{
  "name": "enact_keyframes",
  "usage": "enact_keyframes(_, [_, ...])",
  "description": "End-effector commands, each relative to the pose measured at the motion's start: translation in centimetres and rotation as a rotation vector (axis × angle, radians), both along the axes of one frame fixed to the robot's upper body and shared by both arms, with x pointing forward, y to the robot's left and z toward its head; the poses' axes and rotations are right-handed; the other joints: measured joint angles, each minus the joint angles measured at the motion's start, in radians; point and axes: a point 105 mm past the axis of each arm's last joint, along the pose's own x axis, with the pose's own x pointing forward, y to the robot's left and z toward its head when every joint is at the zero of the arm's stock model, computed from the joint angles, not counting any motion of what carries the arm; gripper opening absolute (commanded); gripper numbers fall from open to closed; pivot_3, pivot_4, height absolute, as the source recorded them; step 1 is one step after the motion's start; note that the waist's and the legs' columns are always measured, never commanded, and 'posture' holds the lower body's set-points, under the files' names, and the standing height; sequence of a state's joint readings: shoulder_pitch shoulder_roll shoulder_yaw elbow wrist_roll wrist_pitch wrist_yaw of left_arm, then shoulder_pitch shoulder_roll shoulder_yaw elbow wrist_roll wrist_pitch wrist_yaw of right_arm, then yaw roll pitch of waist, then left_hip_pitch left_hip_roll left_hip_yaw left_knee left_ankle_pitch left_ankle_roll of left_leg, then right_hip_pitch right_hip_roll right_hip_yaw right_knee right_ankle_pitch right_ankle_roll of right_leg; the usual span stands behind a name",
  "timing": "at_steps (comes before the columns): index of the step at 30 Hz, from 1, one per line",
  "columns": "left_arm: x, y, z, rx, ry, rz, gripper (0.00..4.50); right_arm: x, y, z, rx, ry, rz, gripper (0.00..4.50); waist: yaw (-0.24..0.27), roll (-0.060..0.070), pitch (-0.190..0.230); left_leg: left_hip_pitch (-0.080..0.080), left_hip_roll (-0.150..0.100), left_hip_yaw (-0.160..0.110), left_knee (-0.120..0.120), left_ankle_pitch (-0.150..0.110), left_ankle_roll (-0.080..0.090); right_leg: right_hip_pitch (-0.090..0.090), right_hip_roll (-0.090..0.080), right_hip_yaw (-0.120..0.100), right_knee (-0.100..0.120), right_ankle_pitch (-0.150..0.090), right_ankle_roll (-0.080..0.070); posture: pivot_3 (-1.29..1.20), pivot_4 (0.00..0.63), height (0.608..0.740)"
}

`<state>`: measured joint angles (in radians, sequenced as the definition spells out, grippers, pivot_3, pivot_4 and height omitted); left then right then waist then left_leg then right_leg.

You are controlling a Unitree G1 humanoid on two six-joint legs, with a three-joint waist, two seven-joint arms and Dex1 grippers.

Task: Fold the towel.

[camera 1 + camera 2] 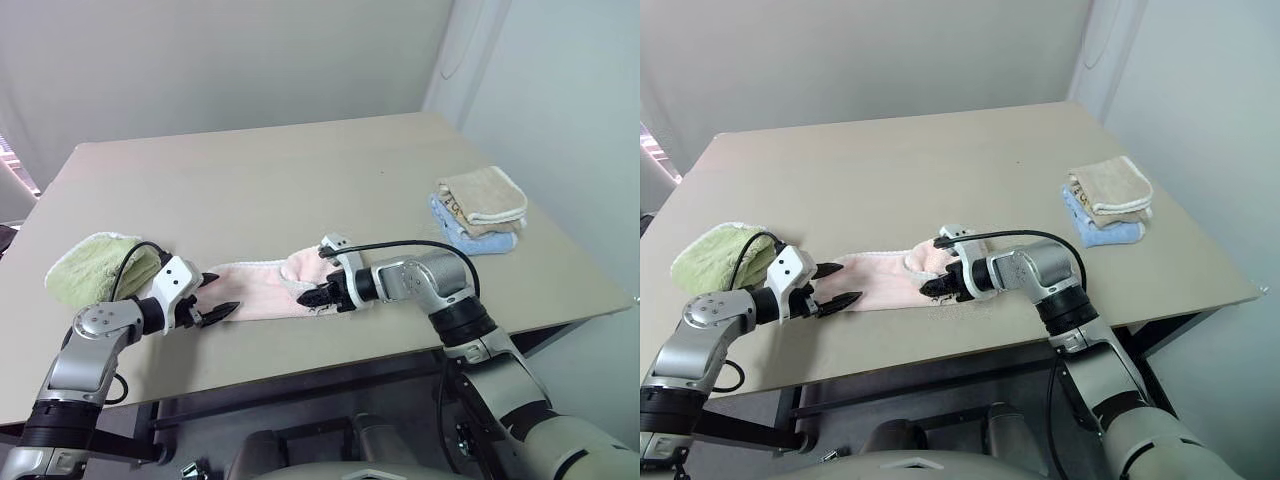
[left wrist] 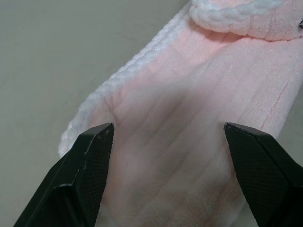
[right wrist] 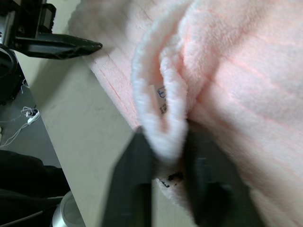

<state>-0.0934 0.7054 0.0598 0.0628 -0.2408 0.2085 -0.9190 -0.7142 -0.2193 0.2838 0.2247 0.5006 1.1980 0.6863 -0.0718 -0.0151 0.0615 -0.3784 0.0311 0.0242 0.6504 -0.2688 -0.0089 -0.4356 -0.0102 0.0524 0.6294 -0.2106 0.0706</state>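
Note:
The pale pink towel (image 1: pixel 262 286) lies as a long strip near the table's front edge, its right end bunched into a rounded fold (image 3: pixel 161 94). My left gripper (image 1: pixel 226 292) is open at the strip's left end, one finger (image 2: pixel 90 156) over each long edge and nothing pinched between them. My right gripper (image 1: pixel 308 297) reaches in from the right at the bunched end. In the right wrist view its fingers (image 3: pixel 137 165) stand a little apart on either side of the white-edged fold and a small label, and they look blurred.
A light green towel (image 1: pixel 95 265) lies bunched at the table's left edge, just behind my left arm. A beige towel (image 1: pixel 484 195) sits folded on a blue one (image 1: pixel 478 238) at the right side. The tan table (image 1: pixel 300 170) stretches bare behind the pink strip.

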Motion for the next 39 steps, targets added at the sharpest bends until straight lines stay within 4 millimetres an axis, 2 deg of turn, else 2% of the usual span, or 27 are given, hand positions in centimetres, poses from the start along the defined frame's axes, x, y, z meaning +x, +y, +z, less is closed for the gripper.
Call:
enact_keyframes(1, [0.3,0.0,1.6,0.009,-0.057,-0.011,3.92,0.0,0.4,2.3,0.066,-0.081,0.041,2.06,0.000,0.000,0.000,0.000,0.000,0.000,0.000,0.000,0.000,0.000,0.000,0.000,0.000,0.000,0.000,0.00,0.000,0.729])
enact_keyframes(3, [0.3,0.1,1.6,0.009,-0.056,-0.010,3.92,-0.5,0.1,3.6,0.134,-0.109,0.075,2.83,0.000,0.000,0.000,0.000,0.000,0.000,0.000,0.000,0.000,0.000,0.000,0.000,0.000,0.000,0.000,0.00,0.000,0.729])
enact_keyframes(5, [0.3,0.2,1.6,0.008,-0.055,-0.008,3.92,-1.2,-0.9,5.6,0.247,-0.152,0.111,3.52,0.004,0.000,0.000,0.000,0.000,0.000,0.000,0.000,0.000,0.000,0.000,0.000,0.000,0.000,0.000,0.00,0.000,0.729])
enact_keyframes(7, [0.3,0.3,1.7,0.007,-0.055,-0.007,3.92,-1.4,-1.8,7.0,0.317,-0.164,0.120,3.52,0.003,0.000,0.000,-0.001,0.000,0.000,0.000,0.000,0.000,0.000,-0.001,0.000,0.000,0.000,0.000,0.00,0.000,0.729])
enact_keyframes(11, [0.4,0.4,1.7,0.002,-0.053,-0.005,3.92,0.8,-2.7,9.3,0.418,-0.306,0.017,3.52,-0.002,-0.001,-0.001,0.003,0.000,0.001,0.000,0.000,0.000,0.003,0.000,0.000,-0.001,0.000,0.000,0.00,0.000,0.729])
enact_keyframes(13, [0.6,-0.1,2.4,-0.039,-0.065,-0.007,3.92,2.4,-3.1,9.9,0.460,-0.471,-0.079,3.52,-0.003,-0.001,-0.001,0.005,0.000,0.001,-0.001,0.000,0.000,0.003,0.001,0.000,0.000,0.000,0.000,0.00,0.000,0.729])
enact_keyframes(14, [0.7,-0.3,2.7,-0.055,-0.071,-0.007,3.92,2.9,-3.4,9.9,0.460,-0.529,-0.105,3.52,-0.002,-0.001,-0.001,0.005,0.001,0.000,-0.001,0.000,0.000,0.003,0.001,0.000,0.000,0.000,0.000,0.00,0.000,0.729])
enact_keyframes(15, [1.0,-0.7,3.6,-0.085,-0.085,-0.010,3.92,3.0,-3.4,9.1,0.426,-0.535,-0.088,3.52,-0.001,-0.001,-0.001,0.005,0.001,0.000,-0.001,0.000,0.000,0.003,0.002,-0.001,0.000,0.000,-0.001,0.00,0.000,0.729])
enact_keyframes(19, [1.7,-2.9,6.8,-0.225,-0.111,-0.073,3.92,2.8,-4.3,7.5,0.407,-0.420,-0.030,3.52,0.004,-0.001,0.000,0.003,0.000,0.001,0.000,0.000,0.000,0.004,-0.001,-0.001,0.000,-0.001,-0.001,0.00,0.000,0.729])
enact_keyframes(22, [2.0,-4.4,7.5,-0.269,-0.103,-0.127,3.01,3.1,-4.9,7.1,0.383,-0.439,-0.024,3.58,0.001,-0.002,-0.001,0.003,-0.001,0.003,0.001,0.000,0.000,0.005,-0.002,0.001,-0.001,0.000,-0.001,0.00,0.000,0.729])
enact_keyframes(26, [2.5,-7.4,7.0,-0.297,-0.059,-0.222,1.54,3.8,-6.2,7.0,0.365,-0.465,-0.057,2.27,0.001,-0.002,-0.001,0.004,-0.001,0.003,-0.001,0.000,0.000,0.005,-0.001,0.001,-0.001,-0.001,0.000,0.00,0.000,0.729])
enact_keyframes(30, [3.4,-9.9,5.5,-0.268,-0.045,-0.291,0.15,4.1,-6.5,5.9,0.327,-0.474,-0.059,0.87,0.002,-0.002,-0.001,0.005,-0.001,0.001,0.000,0.000,0.000,0.005,0.001,0.000,0.001,-0.001,-0.001,0.00,0.000,0.729])
enact_keyframes(32, [4.0,-10.6,5.1,-0.259,-0.055,-0.301,0.00,4.0,-6.3,5.5,0.321,-0.484,-0.045,0.05,-0.001,-0.002,-0.001,0.006,-0.001,0.001,0.002,0.000,0.000,0.006,0.001,0.000,0.001,-0.001,-0.001,0.00,0.000,0.729])
enact_keyframes(35, [4.7,-12.6,4.1,-0.223,-0.083,-0.343,0.00,3.7,-5.1,2.8,0.225,-0.467,-0.010,0.05,0.000,-0.002,-0.001,0.006,-0.001,0.002,0.002,0.000,0.000,0.006,0.001,0.001,0.000,0.000,-0.001,0.00,0.000,0.729])
enact_keyframes(39, [3.7,-14.1,1.0,-0.160,-0.034,-0.420,0.00,4.4,-4.3,-0.4,0.128,-0.452,-0.059,0.05,0.000,-0.002,-0.001,0.005,-0.001,0.001,0.001,0.000,0.000,0.006,0.001,0.001,0.001,0.000,-0.001,0.00,0.000,0.729])
